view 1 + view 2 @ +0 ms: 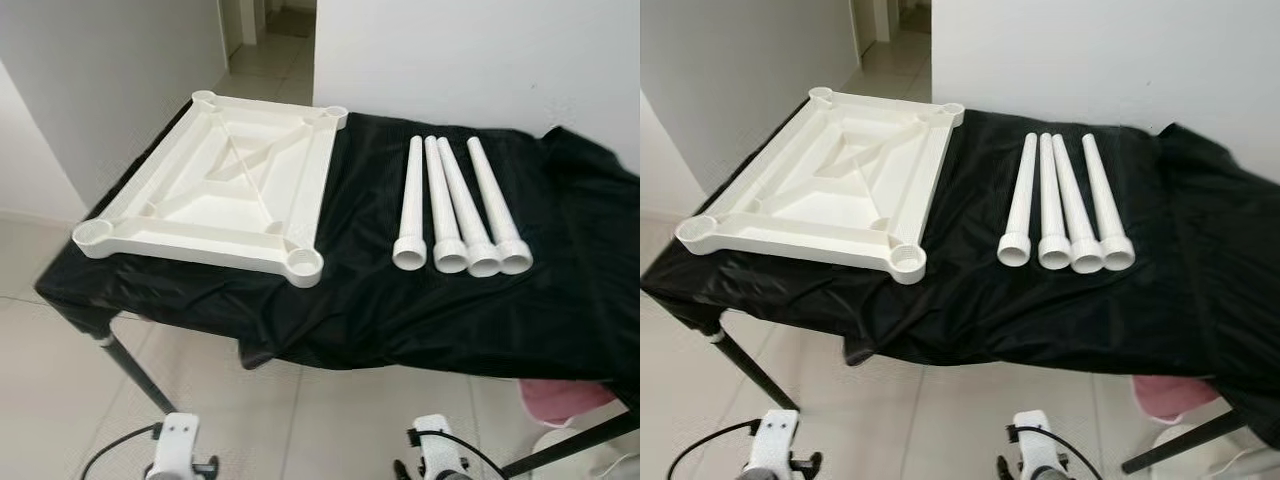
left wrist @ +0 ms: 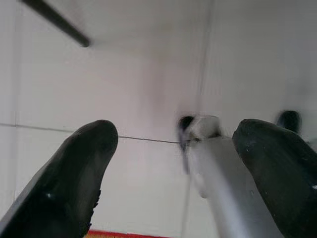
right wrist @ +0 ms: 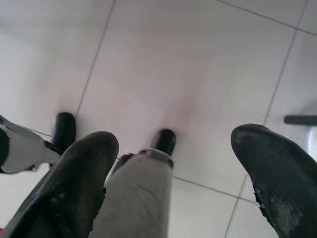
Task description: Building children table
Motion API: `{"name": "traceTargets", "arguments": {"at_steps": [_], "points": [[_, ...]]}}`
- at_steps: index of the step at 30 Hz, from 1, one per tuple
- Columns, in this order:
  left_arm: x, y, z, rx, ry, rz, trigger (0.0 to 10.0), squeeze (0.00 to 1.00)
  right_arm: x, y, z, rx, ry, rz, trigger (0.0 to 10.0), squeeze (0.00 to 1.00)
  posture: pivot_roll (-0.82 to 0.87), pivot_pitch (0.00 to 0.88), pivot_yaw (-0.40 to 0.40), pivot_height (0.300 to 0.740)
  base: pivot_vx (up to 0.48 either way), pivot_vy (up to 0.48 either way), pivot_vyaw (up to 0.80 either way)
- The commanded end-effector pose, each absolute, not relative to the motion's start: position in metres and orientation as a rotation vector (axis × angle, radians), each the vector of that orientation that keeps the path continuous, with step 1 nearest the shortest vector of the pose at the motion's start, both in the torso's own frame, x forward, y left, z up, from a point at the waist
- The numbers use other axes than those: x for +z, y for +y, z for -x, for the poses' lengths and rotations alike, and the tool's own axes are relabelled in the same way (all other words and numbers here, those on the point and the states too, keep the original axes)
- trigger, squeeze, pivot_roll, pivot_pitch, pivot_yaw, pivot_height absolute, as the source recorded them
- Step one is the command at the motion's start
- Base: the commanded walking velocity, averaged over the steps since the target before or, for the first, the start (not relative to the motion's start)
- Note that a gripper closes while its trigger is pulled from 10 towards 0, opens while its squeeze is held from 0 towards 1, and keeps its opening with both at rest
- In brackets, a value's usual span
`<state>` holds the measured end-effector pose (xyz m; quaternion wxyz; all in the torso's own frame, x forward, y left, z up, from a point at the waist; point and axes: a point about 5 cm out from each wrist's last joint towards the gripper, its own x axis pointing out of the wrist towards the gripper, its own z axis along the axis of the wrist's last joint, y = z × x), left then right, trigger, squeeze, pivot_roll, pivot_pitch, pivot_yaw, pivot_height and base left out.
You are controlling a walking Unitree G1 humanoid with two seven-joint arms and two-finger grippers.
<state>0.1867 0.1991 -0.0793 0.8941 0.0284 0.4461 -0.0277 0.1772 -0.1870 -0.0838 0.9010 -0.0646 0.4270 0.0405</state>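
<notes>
Low at the near edge of the head views, the robot's two white arms hang idle below the table, the left arm and the right arm, each trailing a black cable. In the wrist views the left gripper and the right gripper both point at the tiled floor with their black fingers spread well apart and nothing between them.

On the table, toward the robot's left, the white plastic tabletop lies upside down. It is square, with a raised rim, moulded ribs crossing its underside in a diagonal pattern, and one round socket at each of its four corners. Its near corners stop short of the front edge of the table.

To its right, well apart from it, four white table legs lie side by side. They are tapered tubes, with their wide open ends toward the robot and their narrow ends toward the wall. The three on the right touch at the wide ends; the leftmost lies just beside them.

Everything rests on a black cloth that drapes over a folding table with black metal legs. A white wall rises behind the table, and an open doorway shows at the far left. Something pink sits on the floor under the table's right end.
</notes>
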Motion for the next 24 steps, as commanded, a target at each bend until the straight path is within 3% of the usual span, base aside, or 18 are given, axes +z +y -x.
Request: {"name": "traceTargets", "arguments": {"at_steps": [1,13,24], "points": [[-0.082,0.2,-0.182,-0.054,0.947,-0.067,10.0,0.0,-0.086,-0.186,-0.174,0.085,0.901,0.129,10.0,0.0,0.07,0.0,-0.011,0.74,0.0,0.289,0.0],[-0.084,0.202,-0.175,-0.044,0.956,-0.066,10.0,0.0,-0.088,-0.185,-0.171,0.099,0.914,0.137,10.0,0.0,0.09,0.0,-0.027,0.74,0.0,0.29,0.0],[-0.086,0.199,-0.169,-0.126,0.932,-0.155,10.0,0.0,-0.084,-0.185,-0.175,0.135,0.88,0.164,10.0,0.0,0.11,0.0,-0.044,0.74,0.0,0.0,0.0]]}}
